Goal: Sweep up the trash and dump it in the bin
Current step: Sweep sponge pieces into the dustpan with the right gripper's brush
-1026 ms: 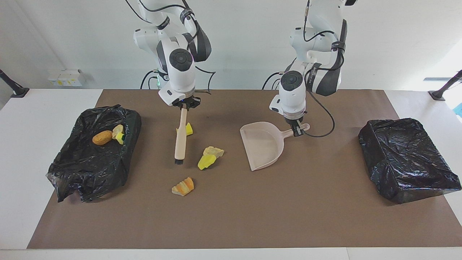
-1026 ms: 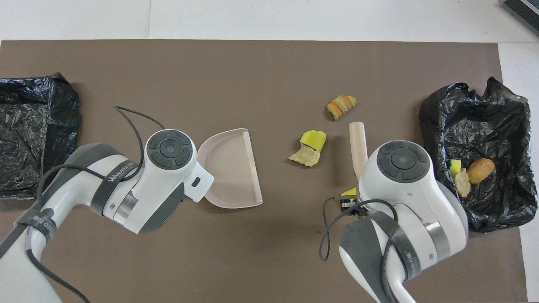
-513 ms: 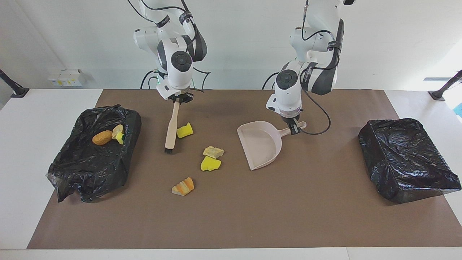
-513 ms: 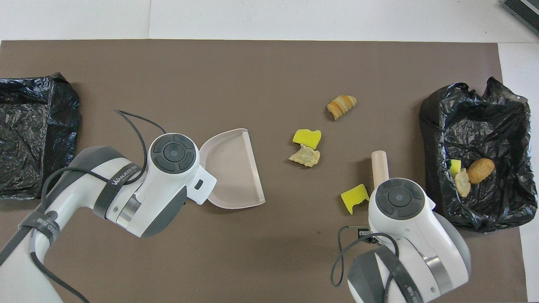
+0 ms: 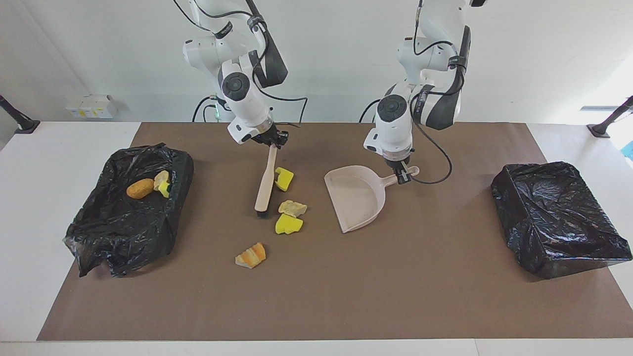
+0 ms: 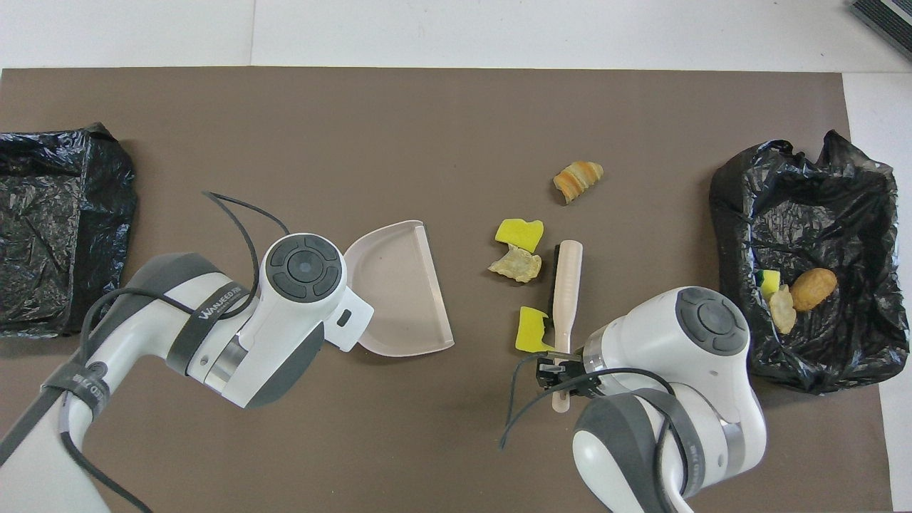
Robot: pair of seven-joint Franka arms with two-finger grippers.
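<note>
Four scraps (image 5: 288, 216) are lying loose on the mat; one yellow chunk (image 5: 284, 178) is being nudged toward the dustpan (image 5: 356, 195) by the brush (image 5: 264, 185) (right gripper (image 5: 271, 142) jaws clenched on it), while the left gripper (image 5: 403, 174) jaws are gripping the dustpan's handle.

Looks like a robotics lab: bare white walls, brown mat (image 5: 395, 296) over white table (image 5: 49, 198), camera stands at three and nine o'clock.

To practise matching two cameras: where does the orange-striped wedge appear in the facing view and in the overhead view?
Facing view: orange-striped wedge lies low, left of centre.
Overhead view: the wedge lies high, right of centre.
Shared landmark: the yellow sponge chunk touching a beige lump, nearer the robots than the wedge.
</note>
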